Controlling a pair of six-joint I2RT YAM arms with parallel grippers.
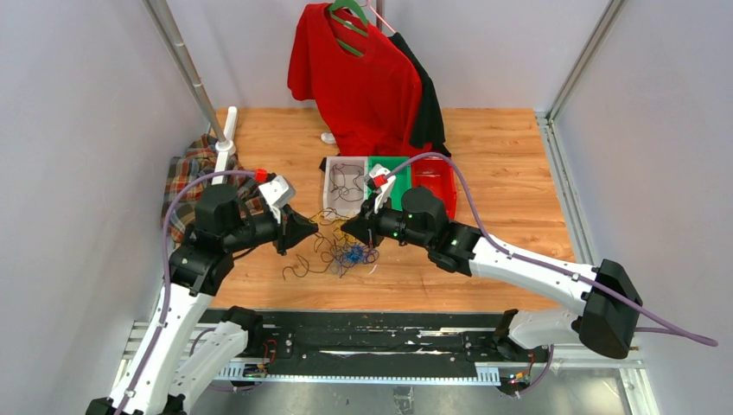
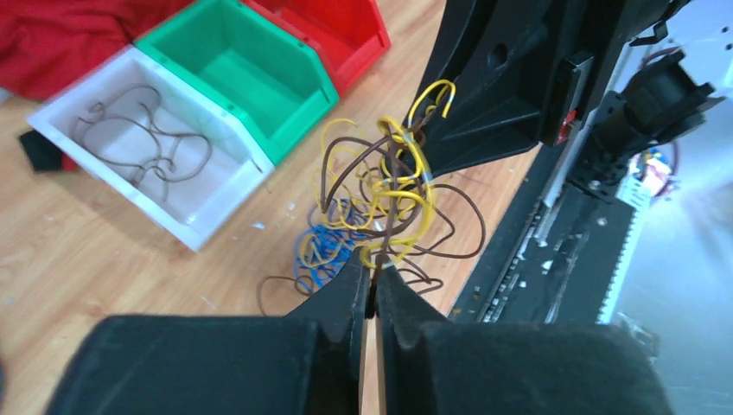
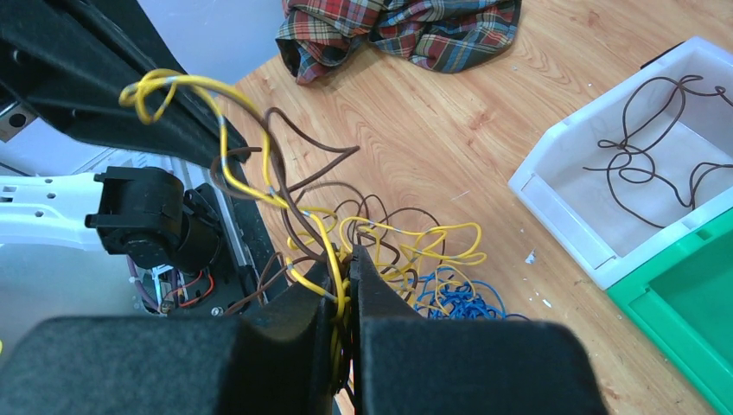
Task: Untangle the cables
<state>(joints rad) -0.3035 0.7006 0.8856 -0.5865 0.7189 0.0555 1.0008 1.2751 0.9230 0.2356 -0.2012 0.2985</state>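
Left gripper (image 2: 372,292) pinches a brown strand at the lower centre of its view. Right gripper (image 3: 348,278) clamps yellow strands at the lower centre of its own. Between them the cables (image 1: 339,249) form one knot of brown, yellow and blue, mid-frame from above, just below the bin (image 1: 327,186). Likely step: pulling the knot apart. Next calls for slow, opposed pulls, without tightening it.

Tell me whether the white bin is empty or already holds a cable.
Holds one: a brown cable lies looped on the floor of the white bin, seen in both wrist views.
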